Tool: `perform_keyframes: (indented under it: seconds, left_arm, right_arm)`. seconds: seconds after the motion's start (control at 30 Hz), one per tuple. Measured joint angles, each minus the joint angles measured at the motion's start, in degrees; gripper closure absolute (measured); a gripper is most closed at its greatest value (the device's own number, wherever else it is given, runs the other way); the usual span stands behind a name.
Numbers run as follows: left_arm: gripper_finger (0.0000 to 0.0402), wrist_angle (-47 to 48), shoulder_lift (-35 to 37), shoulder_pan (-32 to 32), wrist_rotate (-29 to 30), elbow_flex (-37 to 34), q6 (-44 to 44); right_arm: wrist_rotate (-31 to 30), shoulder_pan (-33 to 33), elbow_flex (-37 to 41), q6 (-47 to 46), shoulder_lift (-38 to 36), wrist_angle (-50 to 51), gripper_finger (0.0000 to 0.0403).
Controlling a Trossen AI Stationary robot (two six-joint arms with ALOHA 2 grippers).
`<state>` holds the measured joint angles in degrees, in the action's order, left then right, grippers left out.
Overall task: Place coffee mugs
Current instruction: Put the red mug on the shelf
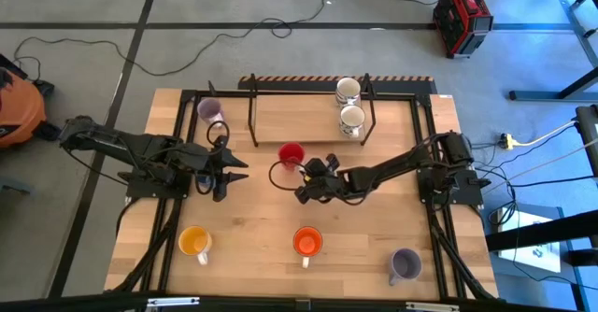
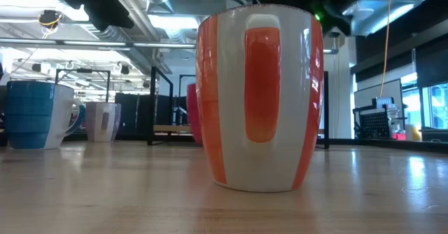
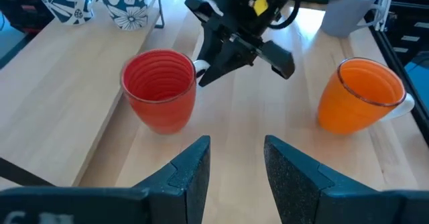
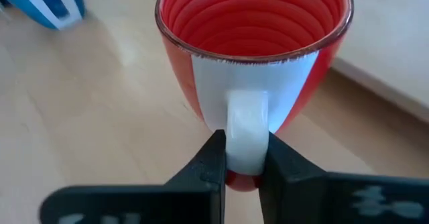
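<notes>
The red mug (image 1: 291,153) with a white handle is upright near the table's middle, just in front of the raised wooden shelf; it also shows in the left wrist view (image 3: 159,90). My right gripper (image 1: 301,172) is shut on it. My left gripper (image 1: 238,170) is open, to the left of the red mug and pointing at it, with nothing between its fingers (image 3: 234,160). Two white flowered mugs (image 1: 350,105) stand on the shelf. The orange mug (image 1: 307,242), the yellow-orange mug (image 1: 194,242) and a lilac mug (image 1: 405,263) stand along the near edge. Another lilac mug (image 1: 210,109) is far left, and a blue mug (image 2: 35,115) shows in the low view. My right gripper (image 4: 244,174) pinches the red mug's white handle (image 4: 247,127) between its two fingers, one finger (image 4: 213,162) on each flat side of the loop. The fingers come roughly level, from the table's right and slightly near side. The mug is upright, its base seemingly just off the table.
The raised shelf (image 1: 299,116) with its dark frame stands at the far middle. Black rails run along the table's left and right sides. The orange mug (image 2: 260,97) fills the low view. Bare wood lies between the red mug and the near row of mugs.
</notes>
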<state>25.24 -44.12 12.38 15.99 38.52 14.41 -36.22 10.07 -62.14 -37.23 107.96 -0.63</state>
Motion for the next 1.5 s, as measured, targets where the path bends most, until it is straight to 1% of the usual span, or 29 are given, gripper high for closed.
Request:
perform_keyframes:
  seconds: [0.17,0.23,0.43,0.5,0.6,0.73,0.9,0.97,1.03,1.13,1.2,1.43,1.5]
  left_arm:
    - [0.0266,0.01,0.0,0.0,-0.04,0.0,-0.01]
    - [0.0266,0.0,0.0,0.0,-0.3,0.0,-0.04]
    - [0.0266,-0.01,0.02,0.02,-0.37,0.02,-0.04]
    - [0.0266,-0.01,0.02,0.02,-0.44,0.02,-0.04]
    - [0.0266,-0.01,0.02,0.01,-0.44,0.02,-0.04]
    - [0.0266,-0.02,0.02,0.0,-0.44,0.02,-0.02]
    - [0.0266,-0.06,0.02,0.02,-0.44,0.04,-0.01]
    - [0.0266,-0.2,0.0,0.01,-0.44,0.04,-0.01]
    - [0.0266,-0.44,0.02,0.02,-0.44,0.04,0.01]
    - [0.0266,-0.52,0.0,0.02,-0.42,0.07,0.01]
    - [0.0266,-0.49,0.0,0.01,-0.21,0.07,0.01]
    - [0.0266,-0.51,0.0,0.01,0.0,0.07,0.01]
    - [0.0266,-0.51,0.0,0.0,0.04,0.07,0.01]
  right_arm:
    - [-0.11,0.02,-4.3,-0.08,-0.07,2.95,0.037]
    - [-0.86,0.02,-6.83,-1.75,-0.23,5.35,0.037]
    - [-8.13,-0.86,-16.74,-6.19,-0.81,22.47,0.037]
    - [-9.07,-2.01,-20.36,-6.79,-0.81,25.86,0.037]
    - [-12.06,-4.07,-23.07,-9.35,-0.83,29.44,0.037]
    - [-14.22,-7.7,-24.37,-13.17,-0.78,30.55,0.037]
    - [-14.42,-11.86,-24.23,-15.92,0.5,31.13,0.037]
    - [-16.16,-13.09,-24.29,-17.31,0.97,30.72,0.037]
    - [-16.34,-14.3,-24.29,-18.99,1.01,33.08,0.037]
    - [-15.84,-15.88,-24.34,-21.29,1.7,35.1,0.037]
    - [-14.36,-16.88,-24.23,-21.75,1.79,36.66,0.037]
    - [-11.66,-19.86,-24.31,-21.66,2.16,36.18,0.037]
    - [-11.9,-20.36,-24.31,-21.47,2.39,36.07,0.037]
